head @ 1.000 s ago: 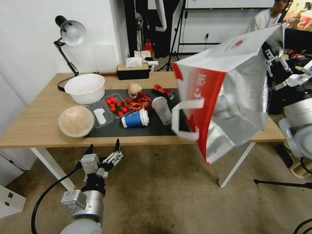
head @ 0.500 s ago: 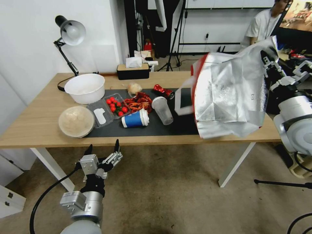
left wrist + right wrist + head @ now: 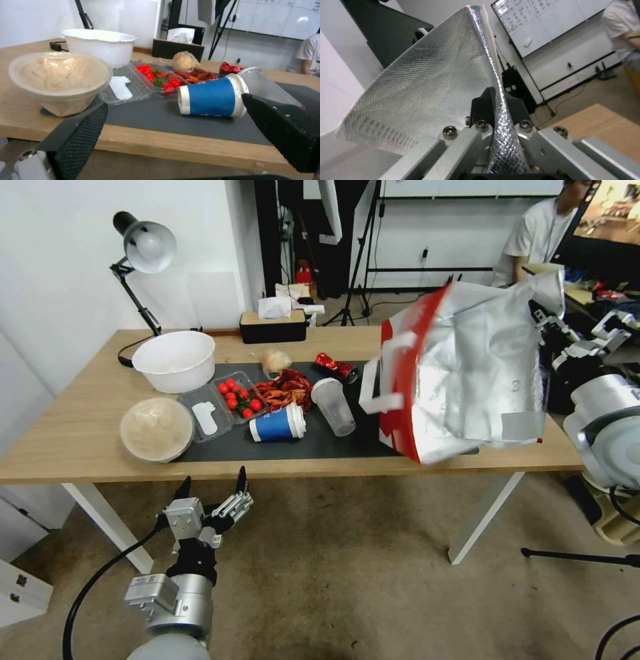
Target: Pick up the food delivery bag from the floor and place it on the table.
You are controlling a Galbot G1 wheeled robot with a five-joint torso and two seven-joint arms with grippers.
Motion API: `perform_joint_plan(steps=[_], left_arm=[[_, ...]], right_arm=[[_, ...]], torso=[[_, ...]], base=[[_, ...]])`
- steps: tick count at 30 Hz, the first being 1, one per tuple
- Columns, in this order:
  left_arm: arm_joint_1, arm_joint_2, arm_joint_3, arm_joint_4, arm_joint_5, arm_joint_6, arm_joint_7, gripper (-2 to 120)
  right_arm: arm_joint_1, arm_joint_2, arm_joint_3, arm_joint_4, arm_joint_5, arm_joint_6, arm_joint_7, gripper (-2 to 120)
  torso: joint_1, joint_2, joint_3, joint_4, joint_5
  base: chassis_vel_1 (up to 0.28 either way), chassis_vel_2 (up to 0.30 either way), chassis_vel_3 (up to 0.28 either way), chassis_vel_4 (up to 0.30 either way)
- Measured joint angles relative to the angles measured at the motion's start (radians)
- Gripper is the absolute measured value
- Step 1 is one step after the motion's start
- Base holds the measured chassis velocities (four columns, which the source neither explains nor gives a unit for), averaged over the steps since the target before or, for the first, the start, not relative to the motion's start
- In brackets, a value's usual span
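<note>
My right gripper (image 3: 498, 110) was clamped tight on the rim of the food delivery bag (image 3: 467, 373), its two dark fingers (image 3: 481, 106) pressed against either side of a folded ridge of the silver foil lining, at the bag's upper corner on my right side. From that pinch the bag hung tilted, its mouth turned toward me so the crinkled foil inside faced my head camera, with the red outer panel along its left edge and a white handle (image 3: 387, 380) looping off that side. The bag's lower part was over the right end of the table (image 3: 80, 440), at the edge of the dark grey mat (image 3: 307, 443); I could not tell whether its bottom touched the surface. Just beside it on the mat lay a clear plastic cup (image 3: 333, 407) and a blue paper cup (image 3: 277, 423), both on their sides, then a tray of cherry tomatoes (image 3: 239, 397), a covered bowl (image 3: 157, 429) and a white bowl (image 3: 175, 360). My left gripper (image 3: 208, 489) hovered at about tabletop height in front of the table's near edge, fingers spread apart and holding nothing.
</note>
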Motion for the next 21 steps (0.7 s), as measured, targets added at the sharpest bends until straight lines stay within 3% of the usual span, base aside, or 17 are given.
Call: perform_joint_plan(steps=[9, 21], left_arm=[[0.005, -0.003, 0.006, 0.003, 0.014, -0.012, 0.003, 100], [0.019, -0.005, 0.005, -0.004, 0.025, -0.023, 0.003, 100]], right_arm=[[0.012, -0.013, -0.003, 0.001, -0.053, -0.004, 0.112, 0], [0.003, -0.005, 0.001, -0.006, -0.051, -0.025, 0.128, 3]], torso=[[0.0, 0.0, 0.0, 0.0, -0.0001], [0.0, 0.0, 0.0, -0.0001, -0.0001]], base=[[0.0, 0.0, 0.0, 0.0], [0.0, 0.0, 0.0, 0.0]])
